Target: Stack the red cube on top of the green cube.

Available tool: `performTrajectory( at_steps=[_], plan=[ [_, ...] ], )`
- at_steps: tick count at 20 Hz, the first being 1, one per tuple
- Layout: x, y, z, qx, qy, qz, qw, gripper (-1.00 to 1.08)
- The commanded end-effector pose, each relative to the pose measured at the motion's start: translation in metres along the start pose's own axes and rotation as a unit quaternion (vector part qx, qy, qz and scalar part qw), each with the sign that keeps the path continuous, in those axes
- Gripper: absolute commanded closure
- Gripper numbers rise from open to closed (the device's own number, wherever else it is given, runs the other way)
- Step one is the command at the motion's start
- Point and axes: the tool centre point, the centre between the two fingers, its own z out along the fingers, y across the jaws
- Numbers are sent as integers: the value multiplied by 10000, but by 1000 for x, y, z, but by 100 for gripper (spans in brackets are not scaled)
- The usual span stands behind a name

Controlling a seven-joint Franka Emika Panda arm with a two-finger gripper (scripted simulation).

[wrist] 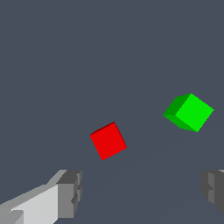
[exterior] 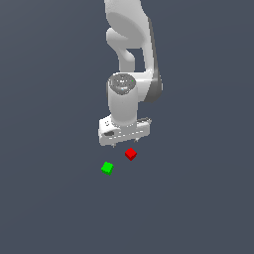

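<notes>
Taken from the exterior view's left to its right, the green cube (exterior: 107,168) is met first, resting alone on the dark grey surface (exterior: 44,198) with nothing on top of it. Just beside it, toward the exterior view's right and a little farther back, the red cube (exterior: 130,154) is seen, also lying on the surface and apart from the green one. The two cubes are near each other but not touching. Directly above the red cube the claw (exterior: 124,145) is held, its short fingertips pointing down and not yet reaching the cube.

In the wrist view the claw (wrist: 142,192) is shown spread wide, with one grey finger (wrist: 70,192) at one edge of the picture and the other finger (wrist: 214,188) at the opposite edge; nothing is held between them. The red cube (wrist: 108,141) is seen ahead of the gap, and the green cube (wrist: 190,112) is set off to one side.

The task is judged to be at its start: no cube has been grasped, lifted or stacked. Descent, closing on the red cube, carrying and placing are all left.
</notes>
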Motion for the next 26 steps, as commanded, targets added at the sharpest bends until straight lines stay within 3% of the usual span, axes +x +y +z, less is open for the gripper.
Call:
performTrajectory(
  at_steps=[1,13,19,26],
  plan=[
    [2,-4,11,-3,-13,-406,9992,-92],
    [4,-22,54,-28,-64,-1959,9806,-92],
    [4,-25,63,-36,-76,-2281,9736,-92],
    [4,-26,67,-35,-79,-2297,9732,-92]
  ],
)
